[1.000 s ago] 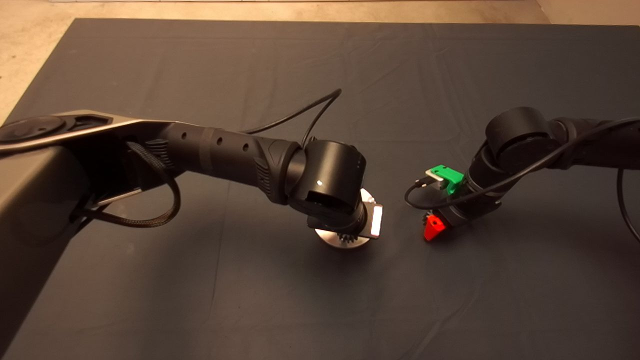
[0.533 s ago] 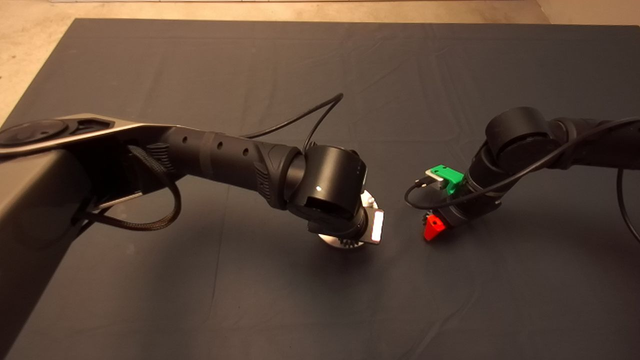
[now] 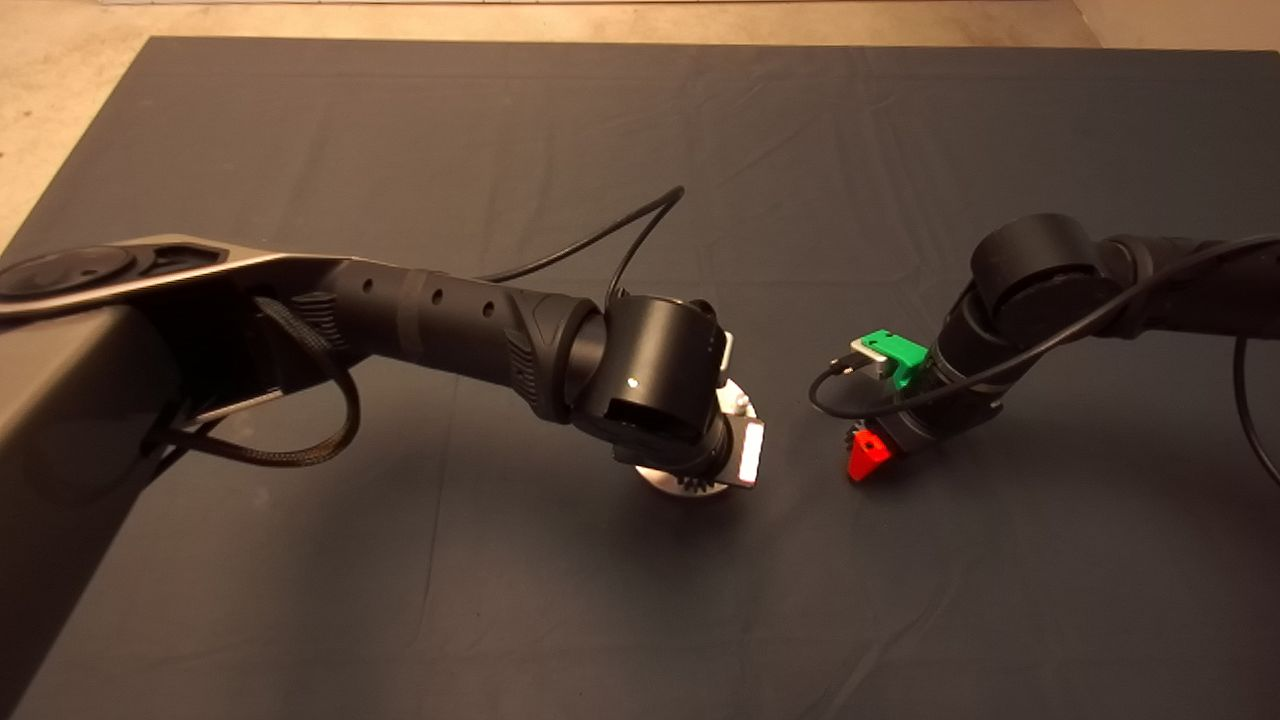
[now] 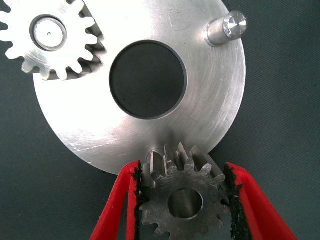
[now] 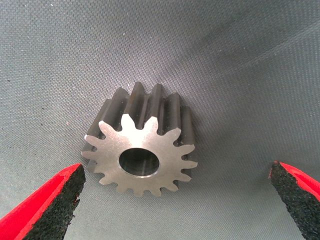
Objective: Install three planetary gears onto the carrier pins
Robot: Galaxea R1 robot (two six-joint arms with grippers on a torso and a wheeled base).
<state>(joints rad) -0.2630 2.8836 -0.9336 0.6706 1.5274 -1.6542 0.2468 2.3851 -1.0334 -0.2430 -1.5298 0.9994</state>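
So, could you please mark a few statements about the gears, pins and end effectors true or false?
1. One small toothed steel gear already sits on a pin of the round silver plate. True.
2. The left end effector is empty. False: it grips a second gear.
3. All three pins carry gears. False: one silver cylindrical pin stands bare.
4. The right end effector is open over a third gear on the dark mat. True.
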